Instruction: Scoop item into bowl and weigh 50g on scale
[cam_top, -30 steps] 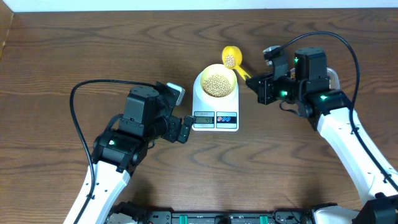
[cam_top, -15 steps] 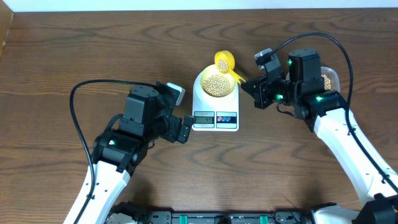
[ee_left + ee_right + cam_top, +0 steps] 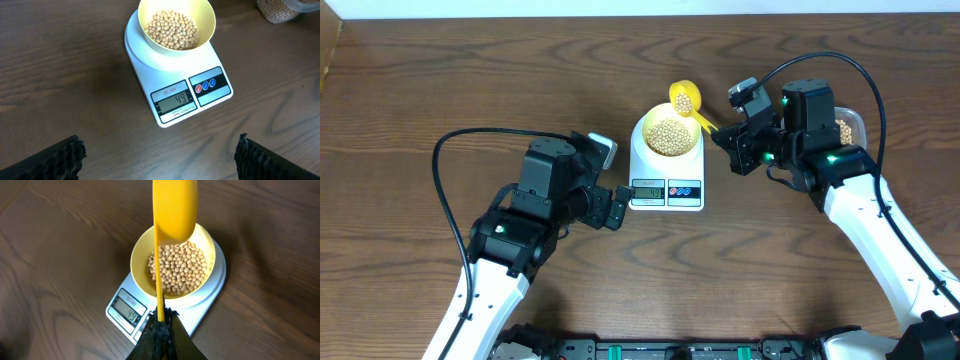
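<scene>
The pale-yellow bowl [image 3: 651, 121] stands on the white scale [image 3: 666, 196], holding a heap of tan beans [image 3: 668, 136]. In the left wrist view the bowl [image 3: 209, 20], its beans [image 3: 171, 29] and the scale [image 3: 216, 94] lie ahead, and the display reads 49. My right gripper [image 3: 726, 136] is shut on the handle of a bright-yellow scoop [image 3: 684, 97], whose head hangs at the bowl's far rim with a few beans in it. From the right wrist the scoop [image 3: 174, 207] hangs above the bowl [image 3: 136, 255] and beans [image 3: 180, 269]. My left gripper [image 3: 618, 208] stands open and empty beside the scale's front left corner.
A clear tub of beans [image 3: 847, 128] sits behind my right arm, also seen in the left wrist view as the tub [image 3: 280, 9] at the top right. Bare brown wood surrounds the scale. A black cable loops left of my left arm.
My right gripper has turned a little, with the scoop still at the bowl's far rim. The left arm has not moved.
</scene>
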